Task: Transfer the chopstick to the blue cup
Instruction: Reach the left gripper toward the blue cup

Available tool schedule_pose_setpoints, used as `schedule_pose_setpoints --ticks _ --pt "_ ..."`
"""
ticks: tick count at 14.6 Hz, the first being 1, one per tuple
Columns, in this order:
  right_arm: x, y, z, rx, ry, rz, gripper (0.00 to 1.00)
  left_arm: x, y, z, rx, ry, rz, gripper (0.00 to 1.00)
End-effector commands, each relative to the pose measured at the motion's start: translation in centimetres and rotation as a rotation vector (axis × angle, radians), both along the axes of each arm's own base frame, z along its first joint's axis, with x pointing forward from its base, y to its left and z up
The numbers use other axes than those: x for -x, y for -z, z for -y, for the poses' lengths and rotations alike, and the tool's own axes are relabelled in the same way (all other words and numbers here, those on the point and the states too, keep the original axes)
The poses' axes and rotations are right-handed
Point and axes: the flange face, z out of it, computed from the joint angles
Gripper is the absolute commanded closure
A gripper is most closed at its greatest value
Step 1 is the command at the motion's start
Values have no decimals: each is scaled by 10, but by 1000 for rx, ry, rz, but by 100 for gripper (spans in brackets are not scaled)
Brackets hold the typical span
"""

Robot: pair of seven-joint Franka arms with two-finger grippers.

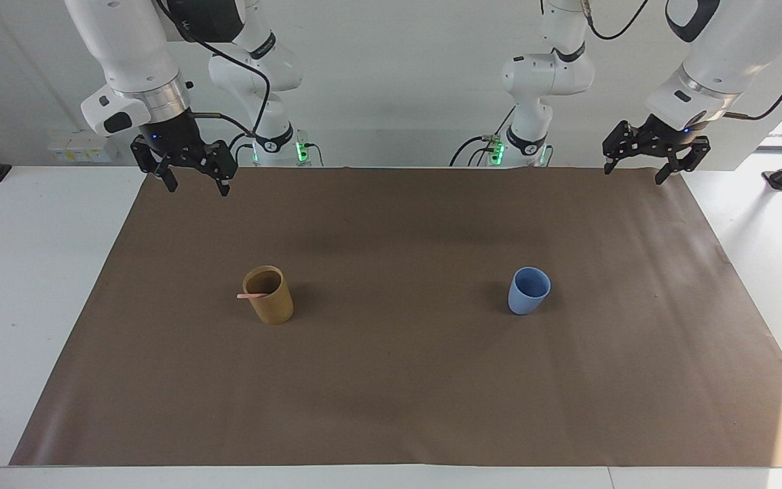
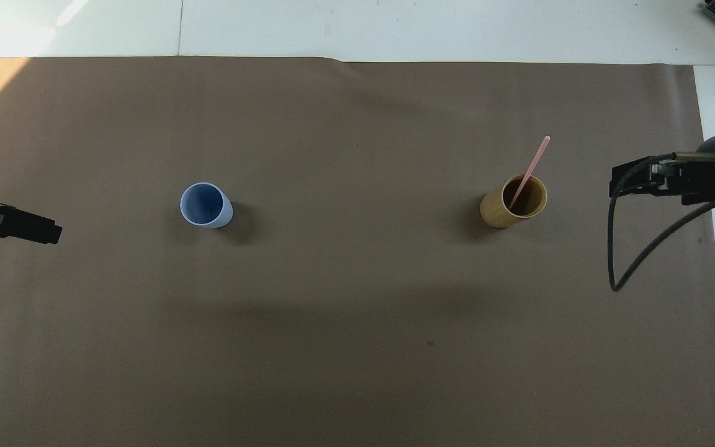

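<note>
A: We see two cups standing upright on a brown mat, well apart. In the facing view, the tan cup sits left of centre, and the blue cup right of centre, level with it.

B: And the chopstick?

A: We find it in the tan cup, one end down inside, the shaft leaning on the rim and poking out over the edge. In the overhead view it slants from the cup's mouth toward the upper right of the frame. Nothing shows inside the blue cup, whose mouth faces up.

B: Where do we place the grippers?

A: Both hang above the mat's upper edge in the facing view, clear of the cups. The right gripper is at upper left of that frame, over the mat's corner toward the right arm's end. The left gripper is at upper right, over the mat's other top corner.

B: Their jaws?

A: We see both sets spread wide, fingertips well apart, with nothing between them. Neither touches a cup or the chopstick.

B: And from above?

A: Only edges show: a dark finger at the middle left border, and the right arm's black wrist and cable at the middle right border, beside the tan cup. White table frames the mat.
</note>
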Motion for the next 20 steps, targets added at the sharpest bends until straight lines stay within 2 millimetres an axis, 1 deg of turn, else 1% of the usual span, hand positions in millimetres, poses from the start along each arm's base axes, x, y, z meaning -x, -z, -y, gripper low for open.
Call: schedule_pose_setpoints --ticks 1,3,8,10,11,16,17,19,20 --pt "4 0 1 -8 -14 12 0 3 -5 -2 10 -42 31 0" --pt "4 -1 1 -8 -15 14 0 3 -1 1 10 -44 25 0" --pt "4 0 2 -9 -15 11 0 4 -1 3 8 -31 17 0" --pt "4 0 2 -9 -15 12 0 4 1 13 8 -10 20 0" --pt "4 0 1 -10 -15 12 0 3 3 14 10 -13 25 0" --pt "4 0 1 -10 -14 15 0 -4 26 16 11 -24 41 0" --pt "4 0 2 -10 -12 15 0 -4 32 25 11 -9 36 0" --pt "3 0 2 -12 -12 18 0 -9 46 34 13 0 52 0" --pt "2 -1 2 -12 -12 32 0 -10 49 45 14 -3 65 0"
